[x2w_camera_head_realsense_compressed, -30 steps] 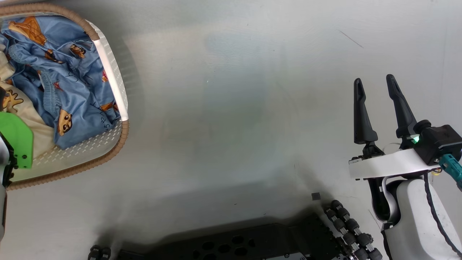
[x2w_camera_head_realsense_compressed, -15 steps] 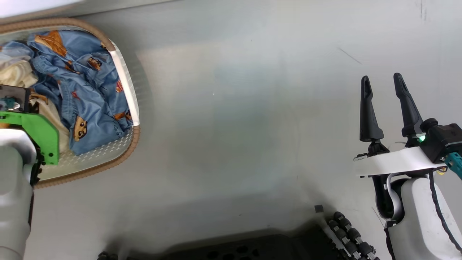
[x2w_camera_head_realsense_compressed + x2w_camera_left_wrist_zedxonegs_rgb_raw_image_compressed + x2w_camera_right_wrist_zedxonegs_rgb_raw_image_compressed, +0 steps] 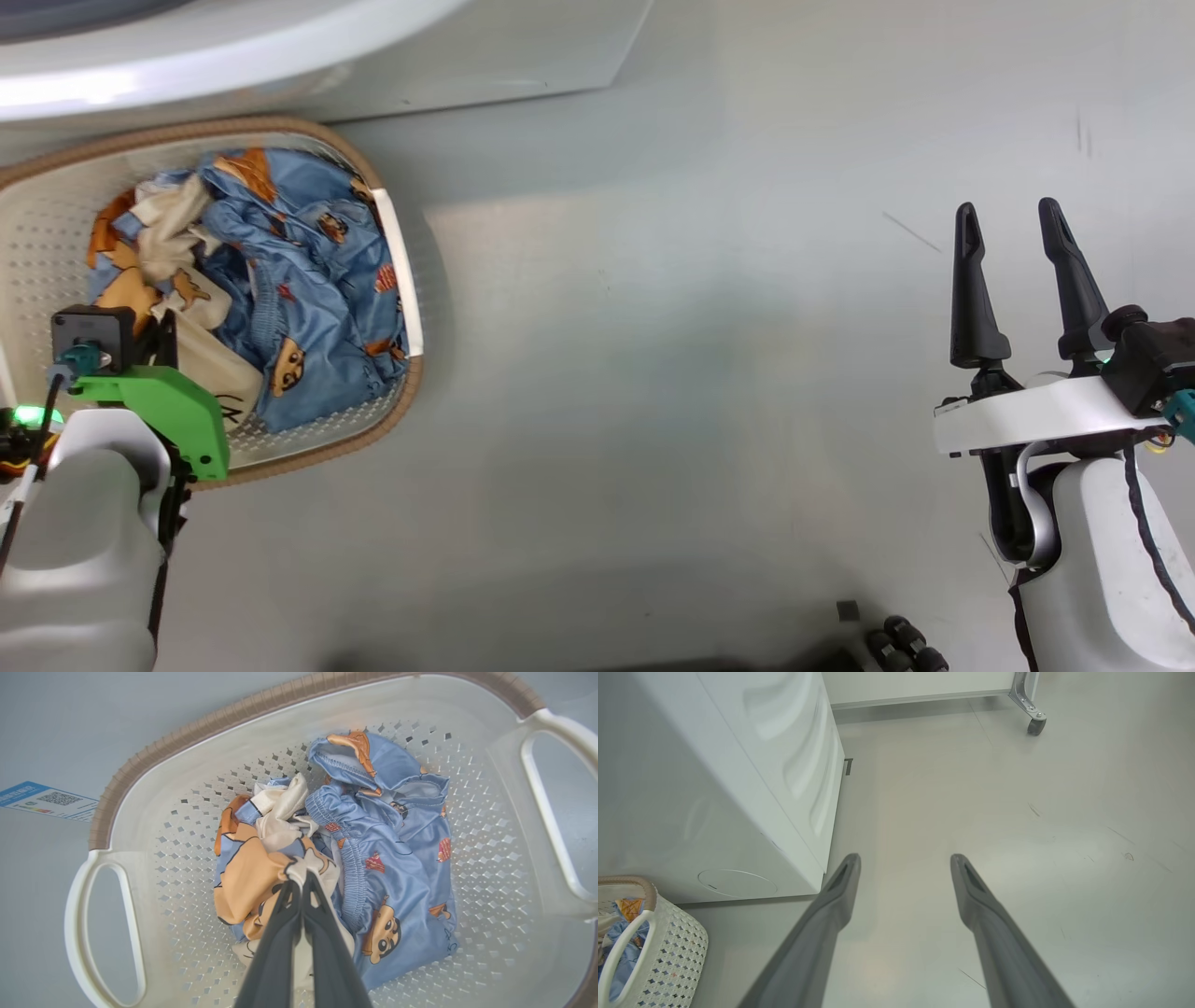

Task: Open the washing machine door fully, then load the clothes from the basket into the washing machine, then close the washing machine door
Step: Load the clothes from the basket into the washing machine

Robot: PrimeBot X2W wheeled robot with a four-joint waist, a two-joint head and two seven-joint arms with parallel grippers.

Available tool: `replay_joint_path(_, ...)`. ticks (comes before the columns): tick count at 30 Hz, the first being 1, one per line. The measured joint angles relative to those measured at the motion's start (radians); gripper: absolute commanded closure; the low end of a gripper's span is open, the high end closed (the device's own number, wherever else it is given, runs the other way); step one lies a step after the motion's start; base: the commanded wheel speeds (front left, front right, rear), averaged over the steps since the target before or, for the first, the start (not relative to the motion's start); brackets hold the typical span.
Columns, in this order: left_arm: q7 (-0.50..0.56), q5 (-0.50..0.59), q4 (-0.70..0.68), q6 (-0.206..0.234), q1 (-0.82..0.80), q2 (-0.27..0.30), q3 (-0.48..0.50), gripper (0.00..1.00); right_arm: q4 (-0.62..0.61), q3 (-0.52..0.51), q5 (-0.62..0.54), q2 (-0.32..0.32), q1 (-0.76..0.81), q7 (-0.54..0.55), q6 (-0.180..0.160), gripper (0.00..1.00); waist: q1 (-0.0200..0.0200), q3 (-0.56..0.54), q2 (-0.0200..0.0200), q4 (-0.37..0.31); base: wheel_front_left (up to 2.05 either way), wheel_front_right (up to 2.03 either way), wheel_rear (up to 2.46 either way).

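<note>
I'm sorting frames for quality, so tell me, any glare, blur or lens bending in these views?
Head view: a bright glare band on the washing machine, soft shadow right of the basket. Left wrist view: clothes sharp, the left gripper near the lens soft-edged, basket rim bowed by the wide angle. Right wrist view: evenly lit, right gripper slightly soft, faint sheen on the floor.

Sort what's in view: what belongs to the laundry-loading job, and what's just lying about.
Job in hand:
the clothes, pinched by the shut left claw
the basket holding them
the washing machine
the right claw, open above the floor

Lying about:
a caster wheel
a small dark square on the floor
</note>
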Motion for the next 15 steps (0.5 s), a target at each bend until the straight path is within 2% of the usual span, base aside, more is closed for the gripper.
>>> replay_joint_path(11, -0.021, -0.043, -0.040, 0.000, 0.067, -0.032, 0.035, 1.00, 0.044, -0.007, 0.000, -0.004, 0.029, 0.000, 0.009, 0.00, 0.0000, -0.148, 0.0000, 0.049, 0.00, 0.00, 0.00)
replay_joint_path(15, -0.020, -0.046, -0.106, 0.000, 0.100, -0.038, 0.047, 1.00, 0.059, -0.016, 0.002, -0.007, 0.050, 0.000, 0.009, 0.00, 0.0000, -0.205, 0.0000, 0.065, 0.00, 0.00, 0.00)
